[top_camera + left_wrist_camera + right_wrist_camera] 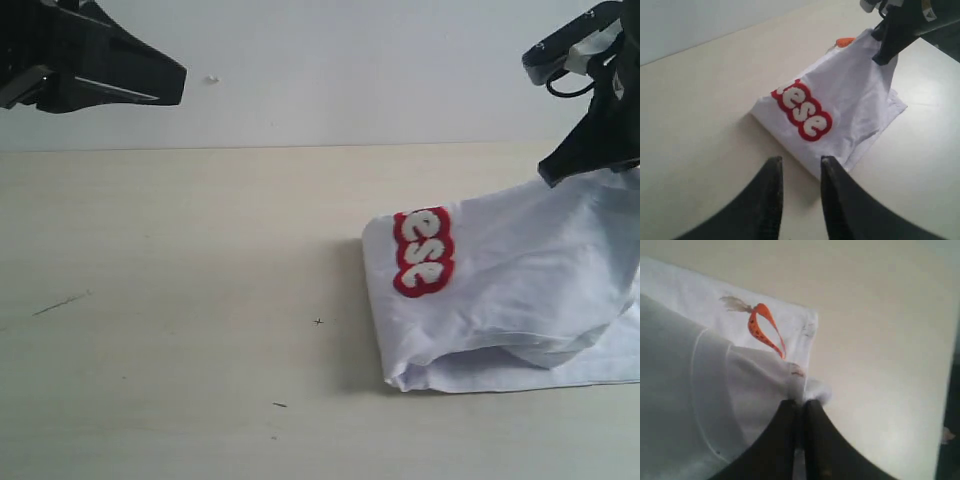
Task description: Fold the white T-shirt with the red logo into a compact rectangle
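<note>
The white T-shirt (520, 290) lies partly folded on the right of the table, its upper layer pulled up toward the right. The red logo (422, 250) runs to its far edge, showing the letters "ese" (802, 111). My right gripper (560, 170) is shut on a pinch of the shirt's fabric (800, 402) close to the orange neck tag (765, 327), holding that edge above the table. My left gripper (170, 85) hangs high at the upper left, well away from the shirt, its jaws (799, 161) open and empty.
The pale wooden table (180, 300) stretches bare to the left of the shirt, with a few small dark marks (60, 302). A white wall (350, 70) stands behind the table's far edge.
</note>
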Controlling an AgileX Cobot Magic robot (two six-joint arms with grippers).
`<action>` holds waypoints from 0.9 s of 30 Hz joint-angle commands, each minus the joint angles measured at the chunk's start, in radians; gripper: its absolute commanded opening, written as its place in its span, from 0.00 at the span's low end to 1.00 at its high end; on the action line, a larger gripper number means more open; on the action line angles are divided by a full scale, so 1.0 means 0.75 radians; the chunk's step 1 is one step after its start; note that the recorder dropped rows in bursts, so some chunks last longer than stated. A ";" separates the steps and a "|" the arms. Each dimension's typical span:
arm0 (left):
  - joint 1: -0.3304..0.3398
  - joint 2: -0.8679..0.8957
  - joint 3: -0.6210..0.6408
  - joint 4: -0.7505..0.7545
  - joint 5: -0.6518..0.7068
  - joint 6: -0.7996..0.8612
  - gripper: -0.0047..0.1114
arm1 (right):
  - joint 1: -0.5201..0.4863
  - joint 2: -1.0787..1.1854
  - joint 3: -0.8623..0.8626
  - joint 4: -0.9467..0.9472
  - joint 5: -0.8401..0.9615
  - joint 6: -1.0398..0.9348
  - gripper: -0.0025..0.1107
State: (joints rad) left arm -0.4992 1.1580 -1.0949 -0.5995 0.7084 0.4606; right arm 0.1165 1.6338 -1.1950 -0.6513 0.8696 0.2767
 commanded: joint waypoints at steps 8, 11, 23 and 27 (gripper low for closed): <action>0.002 -0.009 0.003 -0.002 -0.006 -0.008 0.28 | -0.003 0.244 -0.012 -0.776 0.401 0.417 0.04; 0.002 -0.009 0.003 -0.002 -0.006 -0.008 0.28 | -0.003 0.307 -0.012 -0.920 0.469 0.466 0.09; 0.002 -0.009 0.003 -0.002 -0.002 -0.020 0.28 | -0.003 0.398 -0.012 -0.942 0.469 0.547 0.45; 0.002 -0.009 0.003 -0.002 0.001 -0.020 0.28 | -0.003 0.391 -0.015 -0.651 0.278 0.465 0.33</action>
State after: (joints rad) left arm -0.4992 1.1580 -1.0949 -0.5995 0.7084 0.4521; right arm 0.1165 1.9352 -1.1990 -1.2906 1.1849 0.6834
